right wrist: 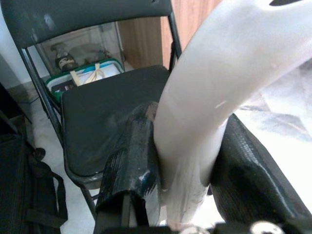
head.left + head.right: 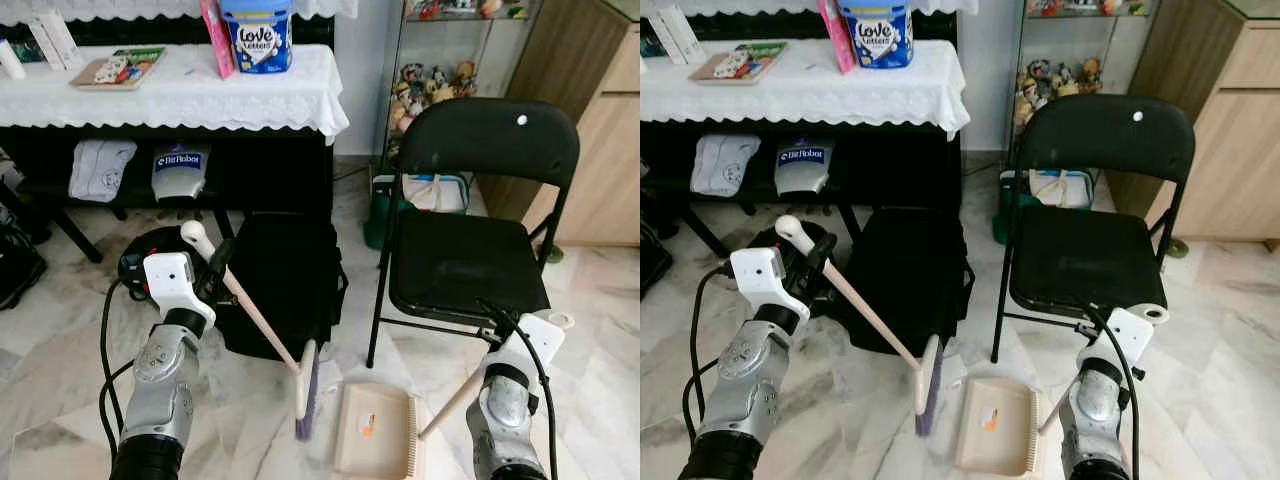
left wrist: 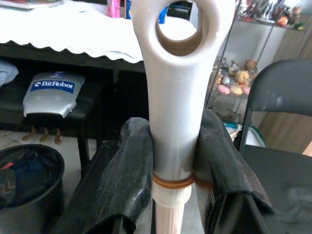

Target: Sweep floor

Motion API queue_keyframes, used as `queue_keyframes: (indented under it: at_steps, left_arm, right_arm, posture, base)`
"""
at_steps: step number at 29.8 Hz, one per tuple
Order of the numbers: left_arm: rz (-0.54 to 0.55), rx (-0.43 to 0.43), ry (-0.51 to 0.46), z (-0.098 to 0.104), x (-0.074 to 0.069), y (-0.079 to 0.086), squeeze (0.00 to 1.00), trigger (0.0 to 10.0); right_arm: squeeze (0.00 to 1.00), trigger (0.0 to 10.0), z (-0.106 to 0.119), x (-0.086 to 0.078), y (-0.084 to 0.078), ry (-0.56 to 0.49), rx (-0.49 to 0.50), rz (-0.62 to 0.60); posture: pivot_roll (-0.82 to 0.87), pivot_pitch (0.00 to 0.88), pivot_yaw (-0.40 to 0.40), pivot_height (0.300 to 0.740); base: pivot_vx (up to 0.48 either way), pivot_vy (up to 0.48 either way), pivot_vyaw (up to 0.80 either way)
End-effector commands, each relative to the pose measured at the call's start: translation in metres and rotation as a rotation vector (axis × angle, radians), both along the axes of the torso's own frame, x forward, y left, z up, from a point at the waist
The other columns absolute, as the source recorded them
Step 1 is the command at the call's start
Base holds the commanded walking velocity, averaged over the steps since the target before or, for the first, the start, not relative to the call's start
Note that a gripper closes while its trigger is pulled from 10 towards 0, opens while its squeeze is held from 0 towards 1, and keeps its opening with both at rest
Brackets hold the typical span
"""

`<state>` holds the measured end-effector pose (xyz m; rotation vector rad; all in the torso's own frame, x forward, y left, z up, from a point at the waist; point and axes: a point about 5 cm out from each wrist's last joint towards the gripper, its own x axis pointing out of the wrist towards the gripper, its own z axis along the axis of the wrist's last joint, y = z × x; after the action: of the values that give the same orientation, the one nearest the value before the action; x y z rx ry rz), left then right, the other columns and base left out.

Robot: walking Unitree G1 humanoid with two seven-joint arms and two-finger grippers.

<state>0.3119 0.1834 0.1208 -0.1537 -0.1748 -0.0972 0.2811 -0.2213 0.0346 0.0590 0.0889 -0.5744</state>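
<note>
Broom clenched in left tool, dustpan handle in right tool, "BitRobot", "Love Letters" tub.

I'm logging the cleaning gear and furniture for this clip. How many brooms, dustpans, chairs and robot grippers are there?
Brooms: 1, the broom held in the left gripper
Dustpans: 1, the dustpan on the floor, its handle in the right gripper
Chairs: 1, the black folding chair
Grippers: 2
Total: 5

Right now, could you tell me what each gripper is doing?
Left gripper: closed on the broom handle.
Right gripper: closed on the dustpan handle.
</note>
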Motion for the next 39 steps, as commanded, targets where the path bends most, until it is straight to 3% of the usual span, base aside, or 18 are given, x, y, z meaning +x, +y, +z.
queue_keyframes:
  at_steps: [1,16,29,35,39]
  left_arm:
    - [0.003,0.000,-0.041,0.008,0.002,0.002,0.00,10.0]
    - [-0.020,-0.014,-0.047,0.009,0.002,0.000,0.00,10.0]
    - [-0.092,-0.009,-0.003,-0.006,0.008,-0.024,0.00,10.0]
    - [-0.091,-0.018,-0.004,-0.005,0.014,-0.029,0.00,10.0]
    - [-0.081,-0.022,-0.010,-0.005,0.015,-0.030,0.00,10.0]
  right_arm:
    - [0.00,10.0,0.001,0.000,0.000,-0.009,0.008,-0.005]
    - [0.00,10.0,-0.003,-0.002,0.007,0.003,0.012,0.013]
    - [0.00,10.0,-0.006,-0.007,0.008,0.013,0.011,0.013]
    - [0.00,10.0,-0.022,-0.032,-0.007,0.084,0.016,-0.131]
    - [0.00,10.0,-0.010,-0.040,-0.020,0.020,-0.045,-0.190]
  posture:
    - [-0.03,0.076,0.057,0.740]
    - [-0.02,0.079,0.058,0.740]
    - [-0.04,0.092,0.058,0.740]
    - [-0.05,0.099,0.057,0.740]
    - [-0.06,0.108,0.057,0.740]
  base:
    - [0.000,0.000,0.00]
    - [0.000,0.000,0.00]
    - [0.000,0.000,0.00]
    - [0.000,0.000,0.00]
    - [0.000,0.000,0.00]
